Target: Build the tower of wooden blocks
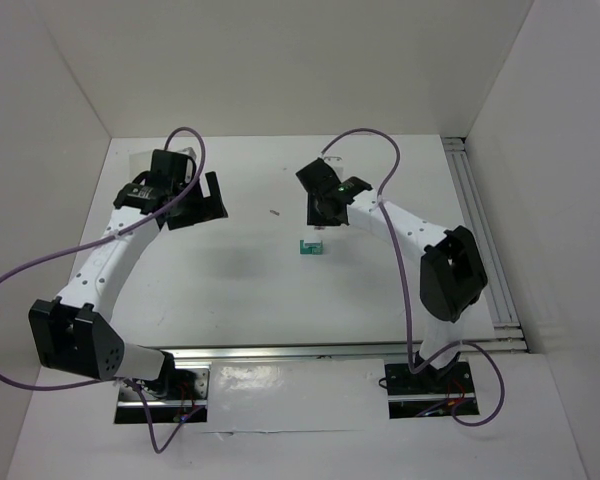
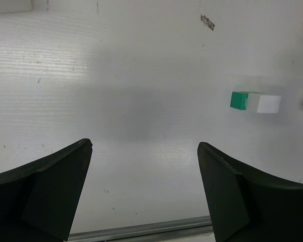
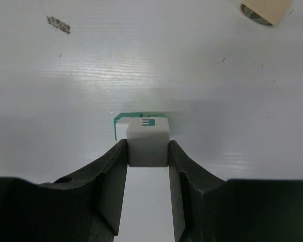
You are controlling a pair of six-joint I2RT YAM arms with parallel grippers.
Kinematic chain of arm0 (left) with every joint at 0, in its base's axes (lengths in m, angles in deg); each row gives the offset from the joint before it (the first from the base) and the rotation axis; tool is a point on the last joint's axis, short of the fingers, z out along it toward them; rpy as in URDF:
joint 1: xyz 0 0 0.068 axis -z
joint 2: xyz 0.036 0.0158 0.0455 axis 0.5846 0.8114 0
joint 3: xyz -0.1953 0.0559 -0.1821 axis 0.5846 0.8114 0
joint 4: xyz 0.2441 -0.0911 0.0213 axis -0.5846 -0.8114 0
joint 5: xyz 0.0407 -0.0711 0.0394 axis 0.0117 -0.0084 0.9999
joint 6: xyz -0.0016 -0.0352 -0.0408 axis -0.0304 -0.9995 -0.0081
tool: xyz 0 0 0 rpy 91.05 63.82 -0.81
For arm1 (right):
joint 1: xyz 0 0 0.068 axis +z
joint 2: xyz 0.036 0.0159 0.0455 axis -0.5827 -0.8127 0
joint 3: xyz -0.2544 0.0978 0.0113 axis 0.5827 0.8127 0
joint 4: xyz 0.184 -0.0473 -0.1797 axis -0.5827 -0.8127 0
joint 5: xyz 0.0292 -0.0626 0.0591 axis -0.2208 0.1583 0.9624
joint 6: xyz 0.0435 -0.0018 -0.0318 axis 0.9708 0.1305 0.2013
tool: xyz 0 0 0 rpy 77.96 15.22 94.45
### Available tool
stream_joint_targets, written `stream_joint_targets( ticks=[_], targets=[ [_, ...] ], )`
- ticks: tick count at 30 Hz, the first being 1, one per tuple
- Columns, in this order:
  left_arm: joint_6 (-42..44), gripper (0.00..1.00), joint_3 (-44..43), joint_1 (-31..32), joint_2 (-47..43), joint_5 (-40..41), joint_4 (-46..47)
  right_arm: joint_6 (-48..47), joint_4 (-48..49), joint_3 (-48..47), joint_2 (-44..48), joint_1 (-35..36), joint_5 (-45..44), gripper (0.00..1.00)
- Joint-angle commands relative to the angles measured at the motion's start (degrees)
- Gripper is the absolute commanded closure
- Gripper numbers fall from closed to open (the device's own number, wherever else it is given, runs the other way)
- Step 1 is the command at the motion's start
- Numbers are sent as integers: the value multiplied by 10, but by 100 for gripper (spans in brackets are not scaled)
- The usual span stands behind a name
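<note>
My right gripper (image 3: 147, 146) is shut on the white cube (image 3: 148, 138), whose upper face carries a teal mark. The teal-green cube (image 3: 119, 121) lies directly under it, with only its edges showing; whether the two touch I cannot tell. In the left wrist view the green cube (image 2: 239, 100) and the white cube (image 2: 268, 103) appear pressed together. From above, the right gripper (image 1: 320, 228) hangs over the teal cube (image 1: 311, 248) at mid-table. The tan cylinder (image 3: 265, 9) lies beyond them. My left gripper (image 2: 144, 145) is wide open and holds nothing, off to the left (image 1: 202, 207).
A translucent white tray (image 1: 145, 162) stands at the back left behind the left gripper, and its corner shows in the left wrist view (image 2: 10, 5). A small dark scrap (image 1: 274, 212) lies on the table. White walls enclose the table, and an aluminium rail (image 1: 480, 220) runs along the right.
</note>
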Motion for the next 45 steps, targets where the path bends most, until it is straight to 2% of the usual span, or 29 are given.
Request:
stream_joint_targets(
  ticks=[1,11,45],
  targets=[
    [-5,1,1,3,-27,3,14,9,-20,-3,-12,5,1,67],
    [-5,1,6,3,-22,3,14,-1,-25,-21,-35,16,30,67],
    [0,1,12,3,-22,3,14,11,-38,-48,-68,21,30,66]
  ],
)
